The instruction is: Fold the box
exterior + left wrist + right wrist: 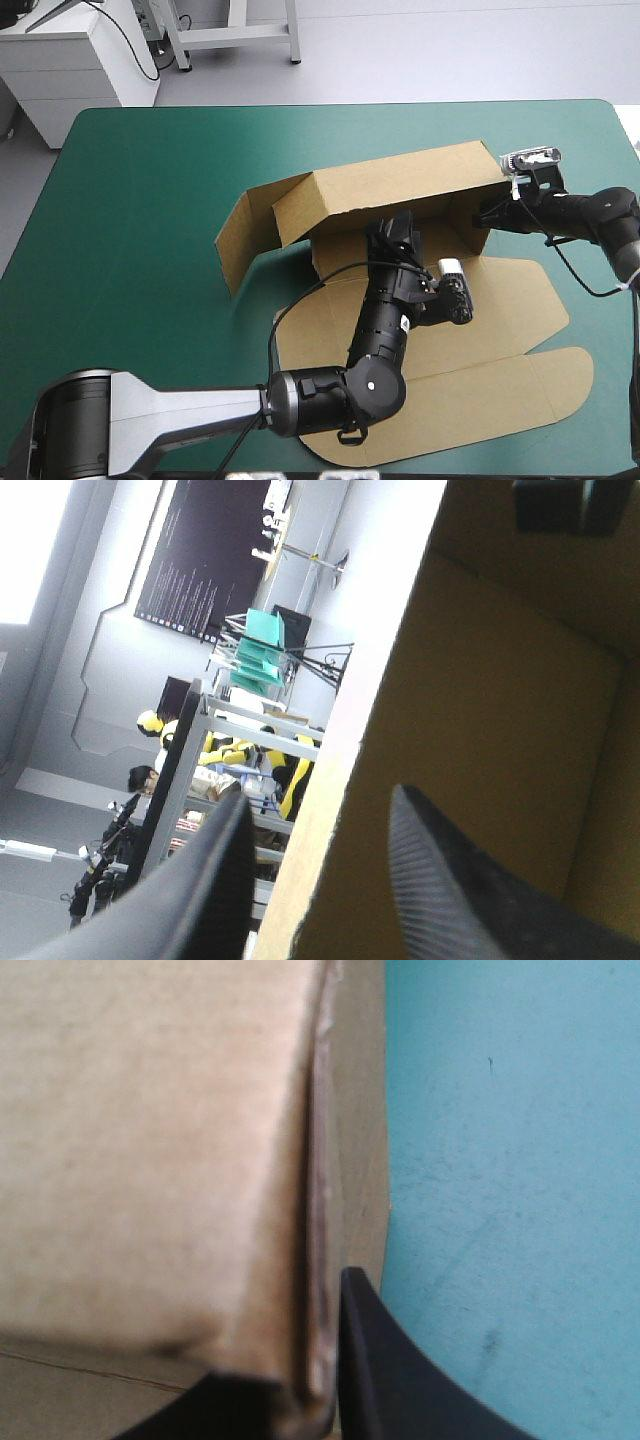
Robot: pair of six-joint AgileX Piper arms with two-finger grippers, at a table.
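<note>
The brown box lies in the middle of the teal-green table, its long back wall raised and leaning forward over the flat base. My left gripper reaches under that wall from the front. In the left wrist view the wall of the box runs between my left gripper, one finger on each face, closing on the board. My right gripper is at the wall's right end. There my right gripper pinches the box at its edge, one finger showing beside it.
A side flap stands angled at the box's left end. The lid panel with rounded flaps lies flat toward the table's near edge. Teal-green cover shows beside the right gripper. My left arm crosses the front panel.
</note>
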